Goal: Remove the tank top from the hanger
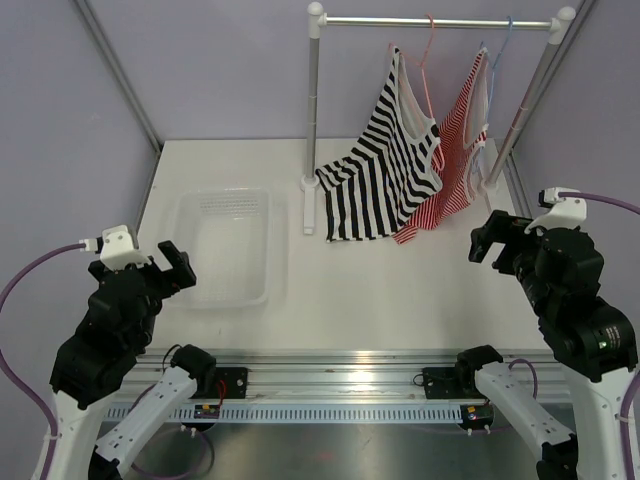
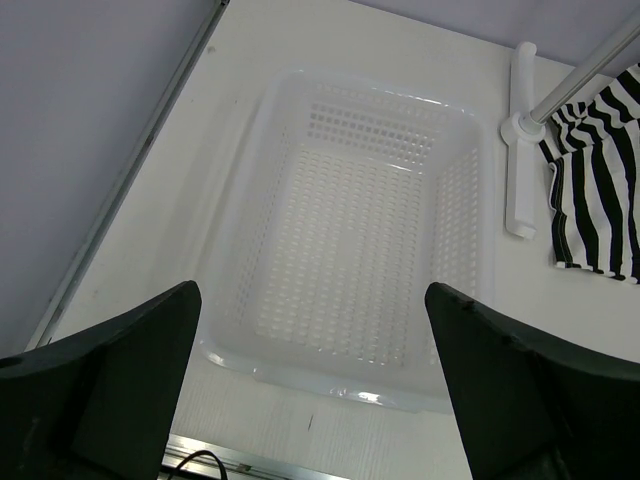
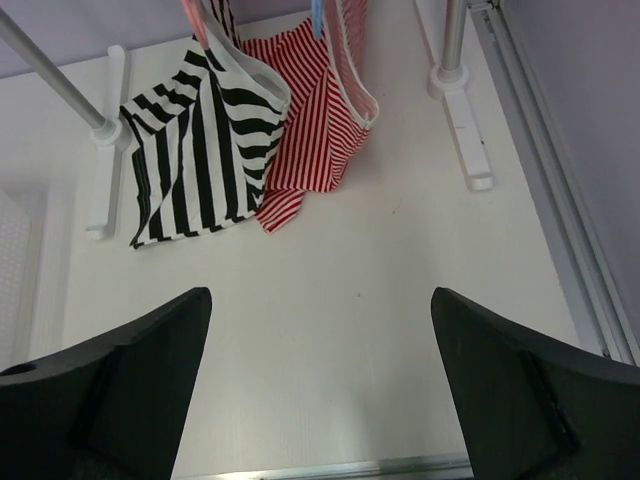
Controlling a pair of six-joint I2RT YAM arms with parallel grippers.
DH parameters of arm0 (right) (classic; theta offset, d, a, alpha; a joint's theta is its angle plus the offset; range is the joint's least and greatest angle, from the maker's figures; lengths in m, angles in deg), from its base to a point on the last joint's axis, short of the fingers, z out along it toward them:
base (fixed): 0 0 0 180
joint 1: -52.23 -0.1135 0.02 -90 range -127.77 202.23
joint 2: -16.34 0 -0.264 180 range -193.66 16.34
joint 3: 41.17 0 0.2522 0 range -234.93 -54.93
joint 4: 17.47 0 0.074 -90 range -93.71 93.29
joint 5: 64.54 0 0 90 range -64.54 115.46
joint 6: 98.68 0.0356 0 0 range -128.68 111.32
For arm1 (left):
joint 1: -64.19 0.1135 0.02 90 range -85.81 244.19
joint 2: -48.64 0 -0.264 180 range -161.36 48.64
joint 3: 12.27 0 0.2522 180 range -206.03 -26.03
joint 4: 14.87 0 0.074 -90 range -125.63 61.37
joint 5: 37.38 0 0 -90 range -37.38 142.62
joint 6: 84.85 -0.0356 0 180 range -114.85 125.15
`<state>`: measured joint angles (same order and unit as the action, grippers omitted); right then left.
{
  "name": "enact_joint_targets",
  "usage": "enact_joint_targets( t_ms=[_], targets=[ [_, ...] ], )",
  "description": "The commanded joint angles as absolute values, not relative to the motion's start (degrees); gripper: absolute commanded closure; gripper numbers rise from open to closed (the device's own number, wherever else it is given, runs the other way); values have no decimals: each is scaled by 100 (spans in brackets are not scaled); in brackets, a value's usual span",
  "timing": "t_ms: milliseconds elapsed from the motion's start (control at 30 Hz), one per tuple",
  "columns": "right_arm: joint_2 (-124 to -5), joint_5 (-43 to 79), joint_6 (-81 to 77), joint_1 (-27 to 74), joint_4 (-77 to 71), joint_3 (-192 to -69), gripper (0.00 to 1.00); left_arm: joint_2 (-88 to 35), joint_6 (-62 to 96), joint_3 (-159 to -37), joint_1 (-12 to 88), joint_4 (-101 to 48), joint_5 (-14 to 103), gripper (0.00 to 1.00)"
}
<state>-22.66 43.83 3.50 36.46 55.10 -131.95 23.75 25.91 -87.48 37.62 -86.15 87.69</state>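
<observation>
The black-and-white striped tank top (image 1: 385,170) hangs on the pink hanger (image 1: 428,70) from the rack rail at the back; its hem drapes onto the table. It also shows in the right wrist view (image 3: 200,150) and at the edge of the left wrist view (image 2: 600,180). The pink hanger's tip shows at the top of the right wrist view (image 3: 195,18). My left gripper (image 1: 170,262) is open and empty above the front of the basket. My right gripper (image 1: 490,240) is open and empty, in front of and right of the tops.
A red-and-white thin-striped top (image 1: 455,150) hangs on a pale blue hanger (image 1: 500,50) right of the striped one. A white perforated basket (image 1: 225,245) stands on the left. The rack's posts and feet (image 1: 310,200) stand at the back; a metal rail runs along the right edge (image 3: 550,200).
</observation>
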Motion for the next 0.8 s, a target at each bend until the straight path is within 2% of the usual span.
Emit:
enact_joint_targets(
  t_ms=[0, 133, 300, 467, 733, 767],
  targets=[
    [-2321, 3795, 265, 3589, 5061, -13087, 1, 2306, 2502, -8755, 3747, -8303, 8663, 1],
    [-2663, 3311, 458, 3597, 4788, -13192, 0, 2350, 2624, -8773, 3747, -8374, 8664, 1],
    [-3690, 3424, 433, 3597, 4428, -14052, 1, 2350, 2686, -8782, 3747, -8339, 8462, 1],
    [-5313, 4084, -15, 3650, 4024, -15511, 1, 2210, 2695, -8834, 3738, -8365, 8163, 1],
    [-8196, 2409, -473, 4247, 4768, -18671, 1, 2086, 2590, -8914, 3747, -8655, 8259, 1],
    [-8470, 2353, -551, 4283, 4945, -19034, 3, 2104, 2598, -8905, 3747, -8725, 8268, 1]
  ],
)
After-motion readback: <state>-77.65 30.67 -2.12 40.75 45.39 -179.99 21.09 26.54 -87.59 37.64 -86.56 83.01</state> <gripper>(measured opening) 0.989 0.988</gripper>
